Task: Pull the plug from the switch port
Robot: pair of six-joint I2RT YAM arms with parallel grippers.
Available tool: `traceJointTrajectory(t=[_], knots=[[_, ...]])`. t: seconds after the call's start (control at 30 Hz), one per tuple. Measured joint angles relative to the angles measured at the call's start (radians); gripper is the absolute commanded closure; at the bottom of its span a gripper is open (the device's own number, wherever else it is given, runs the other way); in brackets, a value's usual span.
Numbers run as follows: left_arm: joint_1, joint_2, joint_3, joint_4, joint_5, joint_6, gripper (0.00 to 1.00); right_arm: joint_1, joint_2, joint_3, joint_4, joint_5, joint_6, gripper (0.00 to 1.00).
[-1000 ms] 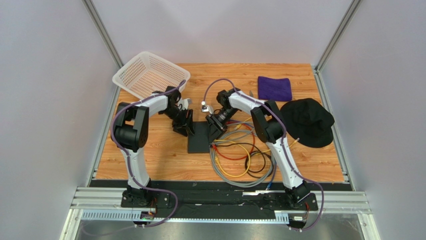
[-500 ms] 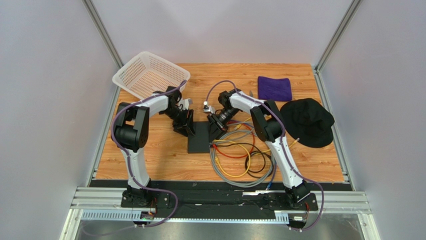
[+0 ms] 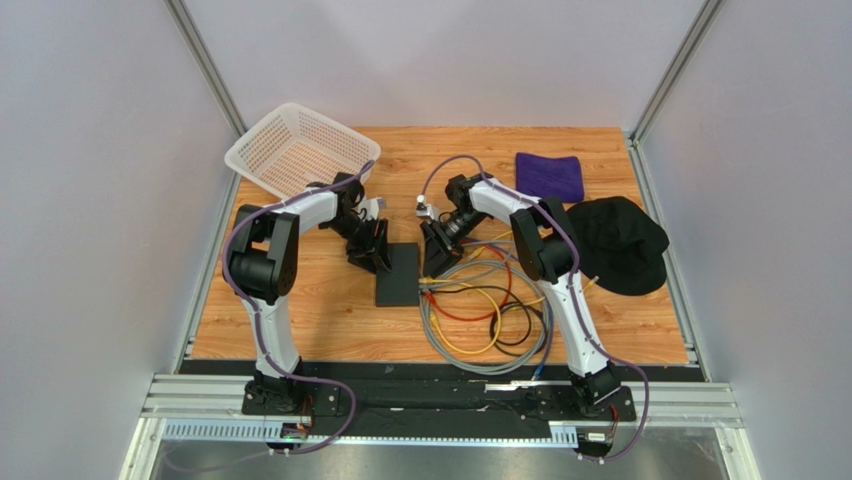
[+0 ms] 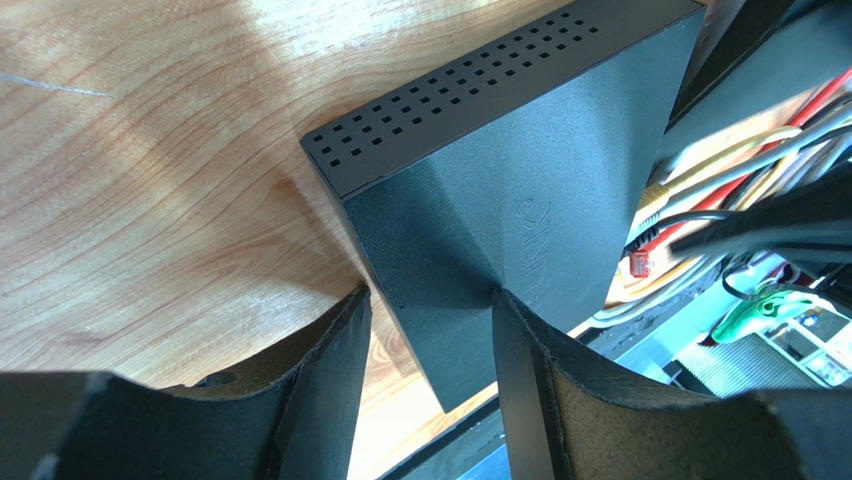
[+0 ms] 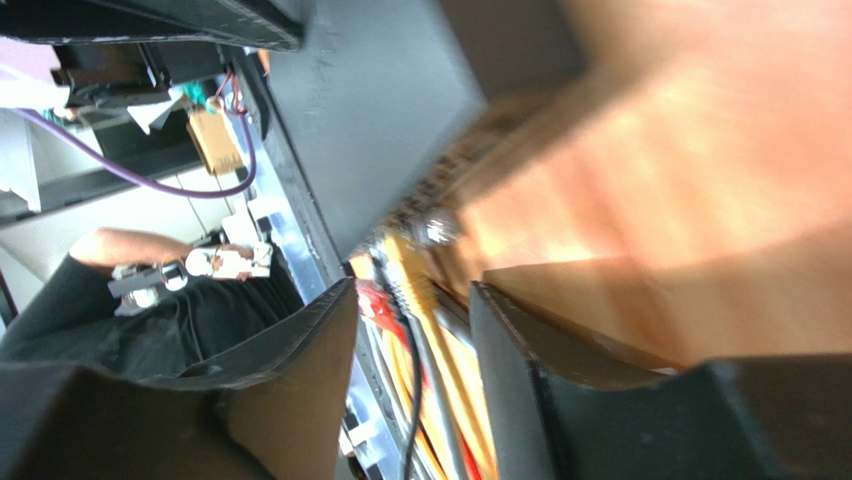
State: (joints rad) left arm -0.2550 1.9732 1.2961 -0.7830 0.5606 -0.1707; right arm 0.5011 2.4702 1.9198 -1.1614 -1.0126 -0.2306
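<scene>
The switch (image 3: 398, 275) lies flat mid-table, its far-left corner clasped by the left claw (image 4: 428, 295), but blur hides whether the right claw (image 5: 412, 288), astride the cables (image 3: 430, 320) at its port edge, grips a plug (image 4: 648, 196), so a tug may slip off or drag the switch.
</scene>
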Motion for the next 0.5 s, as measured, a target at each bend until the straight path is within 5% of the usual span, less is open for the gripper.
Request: traceJointTrajectory(t=[0.5], knots=[[-0.005,0.0,0.0,0.0,-0.001,0.001,0.43,0.002,0.018,0.019,0.018,-0.014,0.01,0.5]])
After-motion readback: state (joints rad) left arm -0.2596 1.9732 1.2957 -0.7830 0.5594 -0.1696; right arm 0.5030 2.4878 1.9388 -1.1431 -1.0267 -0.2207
